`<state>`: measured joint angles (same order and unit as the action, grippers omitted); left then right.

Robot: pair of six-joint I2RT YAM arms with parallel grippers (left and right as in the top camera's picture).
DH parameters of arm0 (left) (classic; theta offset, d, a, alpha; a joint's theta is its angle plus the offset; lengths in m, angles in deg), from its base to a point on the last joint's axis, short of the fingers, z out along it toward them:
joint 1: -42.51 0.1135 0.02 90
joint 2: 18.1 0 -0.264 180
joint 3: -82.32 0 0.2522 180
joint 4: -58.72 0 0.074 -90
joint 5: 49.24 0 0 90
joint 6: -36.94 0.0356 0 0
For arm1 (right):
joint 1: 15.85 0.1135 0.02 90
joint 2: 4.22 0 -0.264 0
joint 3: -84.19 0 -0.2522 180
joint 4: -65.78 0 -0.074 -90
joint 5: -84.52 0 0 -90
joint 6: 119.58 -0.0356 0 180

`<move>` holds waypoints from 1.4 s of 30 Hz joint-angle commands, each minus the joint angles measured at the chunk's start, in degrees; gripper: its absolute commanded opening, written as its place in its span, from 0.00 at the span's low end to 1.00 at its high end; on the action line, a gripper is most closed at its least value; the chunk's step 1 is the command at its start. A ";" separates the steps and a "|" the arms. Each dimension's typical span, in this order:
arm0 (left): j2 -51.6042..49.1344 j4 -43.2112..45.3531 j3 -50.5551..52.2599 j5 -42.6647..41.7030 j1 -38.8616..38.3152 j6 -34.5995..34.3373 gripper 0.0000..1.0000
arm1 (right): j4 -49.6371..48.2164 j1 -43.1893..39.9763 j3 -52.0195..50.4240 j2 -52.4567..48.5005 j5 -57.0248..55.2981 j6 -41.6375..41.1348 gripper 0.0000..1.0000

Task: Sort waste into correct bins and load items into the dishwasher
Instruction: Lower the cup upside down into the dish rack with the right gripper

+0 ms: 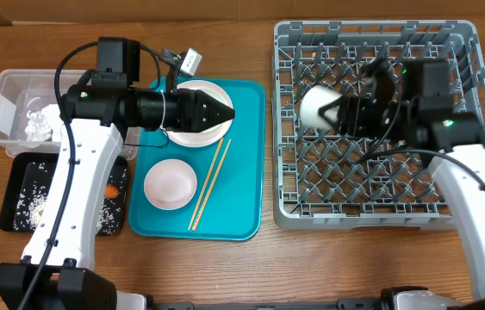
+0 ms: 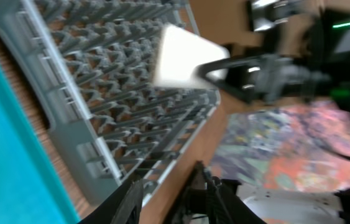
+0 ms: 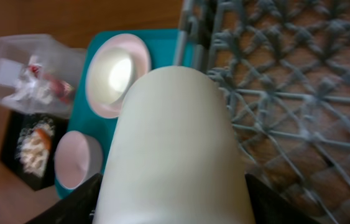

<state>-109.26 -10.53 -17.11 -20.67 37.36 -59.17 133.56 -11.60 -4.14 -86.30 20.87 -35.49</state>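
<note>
My right gripper [image 1: 329, 111] is shut on a white cup [image 1: 317, 108], held on its side above the left part of the grey dishwasher rack [image 1: 363, 220]. The cup [image 3: 175, 137] fills the right wrist view between the two black fingers. My left gripper [image 1: 225, 110] hovers over the large white bowl [image 1: 192, 134] on the teal tray [image 1: 244, 194]. Its fingers [image 2: 131, 200] stand apart with nothing between them. A small pink bowl [image 1: 170, 183] and wooden chopsticks [image 1: 209, 184] also lie on the tray. The left wrist view looks across at the cup [image 2: 184, 56] and rack [image 2: 81, 130].
At the far left, a clear tub [image 1: 3, 108] holds a crumpled napkin [image 1: 40, 120]. In front of it a black tray [image 1: 16, 185] holds rice [image 1: 31, 208] and a carrot [image 1: 113, 190]. The left arm stretches across above both bins.
</note>
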 commanded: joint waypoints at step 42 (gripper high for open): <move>0.83 -6.88 -0.74 21.62 -0.13 -0.37 0.36 | 14.14 2.19 -8.44 -3.69 -22.49 -6.32 0.45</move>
<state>-109.26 -17.24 -17.11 -0.48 37.36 -59.17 148.58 -9.75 -10.34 -88.60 -5.36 -41.59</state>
